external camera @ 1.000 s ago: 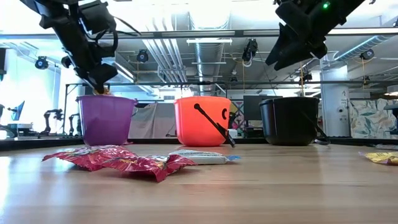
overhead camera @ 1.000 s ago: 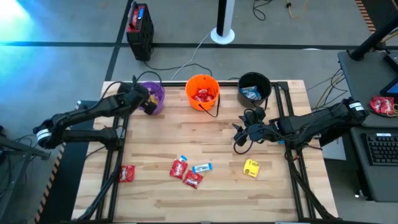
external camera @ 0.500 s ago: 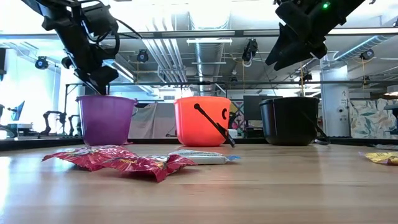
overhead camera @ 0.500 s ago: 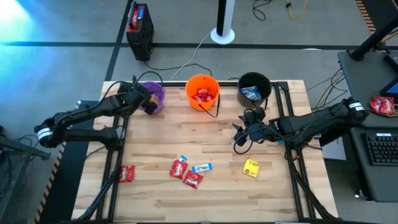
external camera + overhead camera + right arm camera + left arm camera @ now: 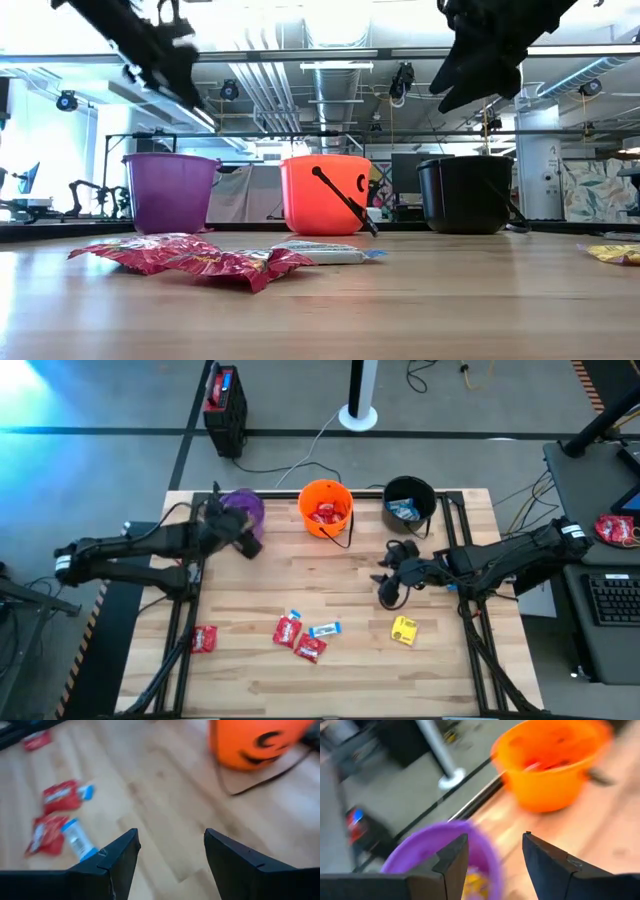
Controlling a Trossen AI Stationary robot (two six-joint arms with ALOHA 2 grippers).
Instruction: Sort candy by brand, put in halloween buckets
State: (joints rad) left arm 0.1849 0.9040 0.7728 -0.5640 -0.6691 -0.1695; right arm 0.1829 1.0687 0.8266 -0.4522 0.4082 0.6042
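Wooden slatted desk (image 5: 330, 690), candy-sorting station.

Small round purple plastic bucket (image 5: 243, 510): far-left of the bucket row; yellow wrappers show inside in the left wrist view.
Small round orange plastic bucket with thin black handle (image 5: 325, 506): middle of the row; holds red packets.
Small round black plastic bucket (image 5: 409, 498): right of the row; holds blue-and-white packets.

Loose candy on the desk: flat red wrapped packet (image 5: 205, 638) alone near the left edge; two more flat red packets (image 5: 288, 629) and (image 5: 309, 649), with a flat blue-and-white packet (image 5: 324, 630) just beside them; flat yellow wrapped packet (image 5: 404, 630) apart to the right.

Left gripper (image 5: 495, 855): fingers spread, nothing between them, beside the purple bucket on its near side.
Right gripper (image 5: 388, 592): fingers spread wide, empty, hanging above the desk between the black bucket and the yellow packet.

Step in hand, as judged: the right gripper goes for a loose packet. Handling notes:
- The yellow packet lies nearest and alone; a clean pick with no neighbours to drag.
- Descend straight down, fingers astride the packet's short width, until the tips meet the wood, then close; a thin wrapper slips from a high pinch.
- Yellow belongs with the purple bucket, across the desk; the left arm should stand clear of that rim.
- In the middle cluster, pick the outermost packet first.
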